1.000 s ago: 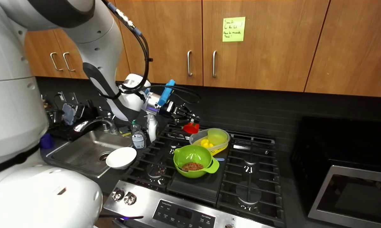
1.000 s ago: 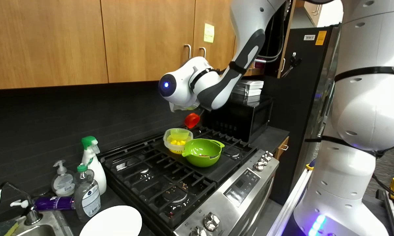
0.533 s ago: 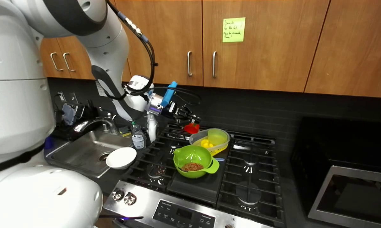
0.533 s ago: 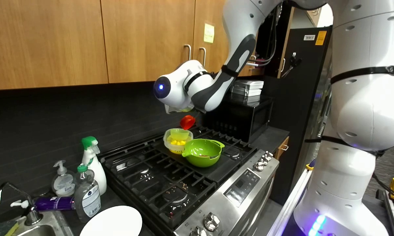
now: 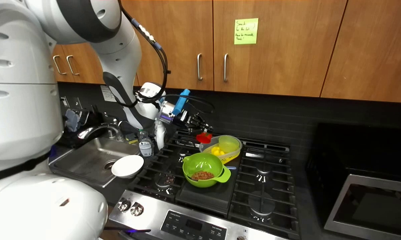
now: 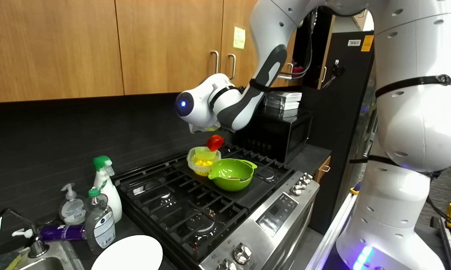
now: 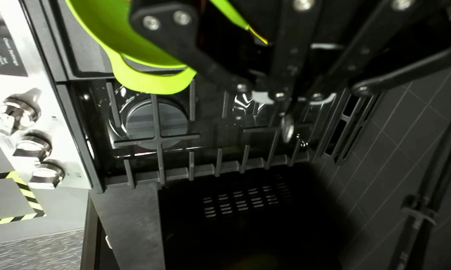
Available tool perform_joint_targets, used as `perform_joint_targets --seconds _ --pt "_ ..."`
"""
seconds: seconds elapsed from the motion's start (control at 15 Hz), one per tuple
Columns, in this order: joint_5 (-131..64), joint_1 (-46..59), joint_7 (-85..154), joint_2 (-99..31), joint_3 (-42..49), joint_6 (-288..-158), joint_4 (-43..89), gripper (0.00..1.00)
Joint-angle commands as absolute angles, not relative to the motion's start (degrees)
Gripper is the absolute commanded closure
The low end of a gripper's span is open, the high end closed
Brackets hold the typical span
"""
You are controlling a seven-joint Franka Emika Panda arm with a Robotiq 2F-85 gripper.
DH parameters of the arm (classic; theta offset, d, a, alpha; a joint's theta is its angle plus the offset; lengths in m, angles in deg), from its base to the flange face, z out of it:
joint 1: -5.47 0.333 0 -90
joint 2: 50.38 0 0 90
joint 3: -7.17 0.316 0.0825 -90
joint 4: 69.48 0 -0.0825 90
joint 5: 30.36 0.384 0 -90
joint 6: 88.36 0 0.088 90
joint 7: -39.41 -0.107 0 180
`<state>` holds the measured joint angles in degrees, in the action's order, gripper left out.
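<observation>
The cup (image 5: 204, 138) is red, the bowl (image 5: 205, 161) green, the tape (image 7: 27, 195) striped black and yellow.

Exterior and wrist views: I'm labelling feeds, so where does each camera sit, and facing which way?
In an exterior view, the camera stands before the stove, facing the backsplash; arm and gripper show.
In an exterior view, it stands near the sink, facing along the stove toward microwave and fridge; arm shows, gripper mostly hidden.
Wrist view: behind the gripper, facing down at burner and knobs; gripper shows at the top.
Both exterior views share red cup and green bowl.
</observation>
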<state>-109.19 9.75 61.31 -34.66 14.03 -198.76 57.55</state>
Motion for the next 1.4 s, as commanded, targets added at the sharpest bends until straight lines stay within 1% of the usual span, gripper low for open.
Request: perform_joint_targets --seconds 0.0,0.73,1.33 --pt "-109.4 9.28 60.36 -32.79 13.55 -199.71 56.46 0.99" --pt "-108.85 6.88 59.08 -26.67 12.09 -201.54 55.92 0.99" --pt "-108.67 6.12 58.59 -26.14 11.86 -202.87 55.52 0.99"
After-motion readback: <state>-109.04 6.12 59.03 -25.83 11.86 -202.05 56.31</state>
